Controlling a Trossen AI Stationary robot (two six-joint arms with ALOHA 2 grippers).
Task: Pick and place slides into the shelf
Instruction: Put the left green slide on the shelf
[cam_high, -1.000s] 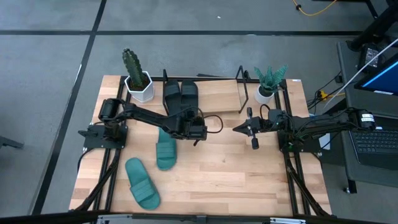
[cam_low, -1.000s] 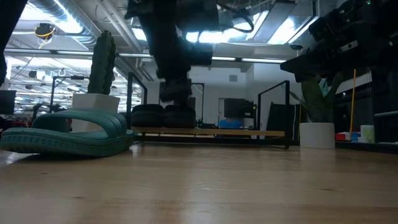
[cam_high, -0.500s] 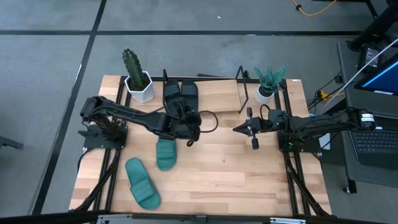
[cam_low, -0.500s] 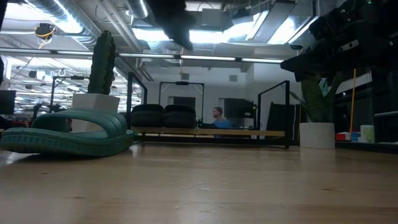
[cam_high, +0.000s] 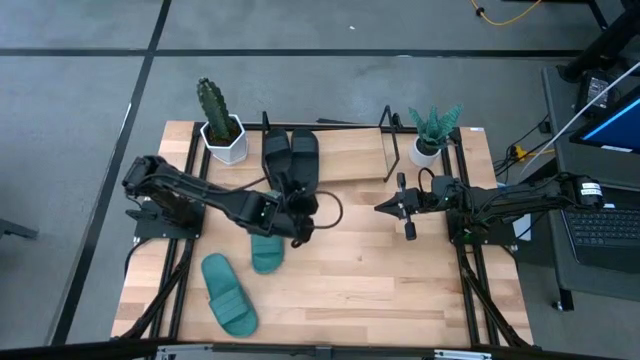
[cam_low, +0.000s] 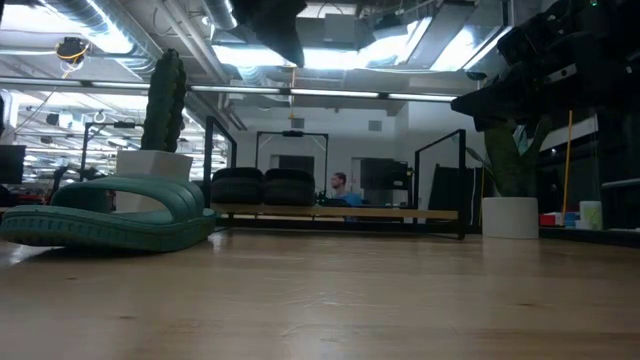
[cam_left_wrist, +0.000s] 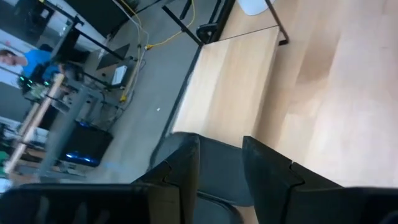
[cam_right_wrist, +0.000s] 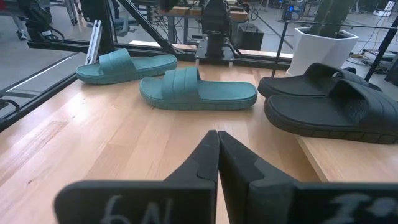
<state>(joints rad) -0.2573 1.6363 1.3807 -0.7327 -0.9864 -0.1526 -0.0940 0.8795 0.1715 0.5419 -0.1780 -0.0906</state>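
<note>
Two black slides (cam_high: 290, 152) lie side by side, soles down, on the left end of the shelf's wooden board (cam_high: 360, 157); the low view shows them (cam_low: 265, 185) on that board (cam_low: 400, 213). Two teal slides rest on the table: one (cam_high: 266, 250) partly under my left arm, one (cam_high: 228, 293) near the front left. My left gripper (cam_high: 300, 195) hangs open and holds nothing, high over the near ends of the black slides; it reaches in at the top of the low view (cam_low: 283, 35). My right gripper (cam_high: 383, 207) stays shut over the table's right middle.
A cactus in a white pot (cam_high: 222, 135) stands left of the shelf, a leafy plant in a white pot (cam_high: 430, 140) at its right end. The board's right part is bare. A person (cam_low: 342, 186) sits in the room beyond.
My left gripper has risen from just in front of the black slides on the shelf, rolling a little. It has stayed open. The black slides have kept their place on the board.
</note>
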